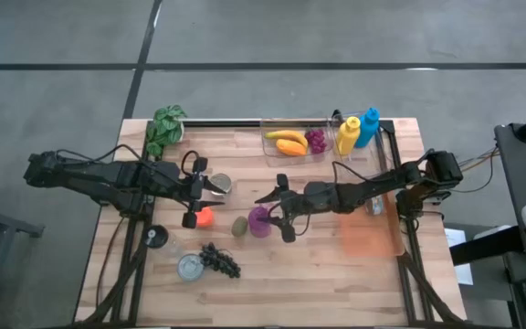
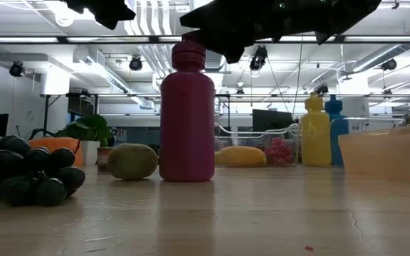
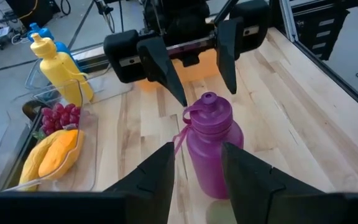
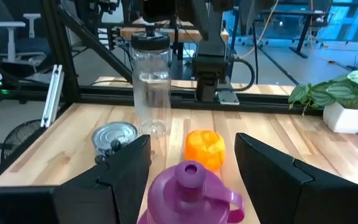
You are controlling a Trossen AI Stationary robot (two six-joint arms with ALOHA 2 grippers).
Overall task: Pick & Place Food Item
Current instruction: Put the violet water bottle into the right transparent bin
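Note:
A purple bottle with a loop-handled cap stands upright on the wooden table, at its middle. My right gripper is open. Its fingers stand on either side of the cap, and I see no touch. My left gripper hangs open to the left of the bottle, with nothing between its fingers. An orange fruit lies below it. A green fruit lies just left of the bottle, and dark grapes lie nearer the front edge.
A clear tray at the far edge holds a yellow fruit and red grapes. Beside it stand a yellow bottle and a blue bottle. Other things: a plant, tin cans, a clear bottle, an orange bin.

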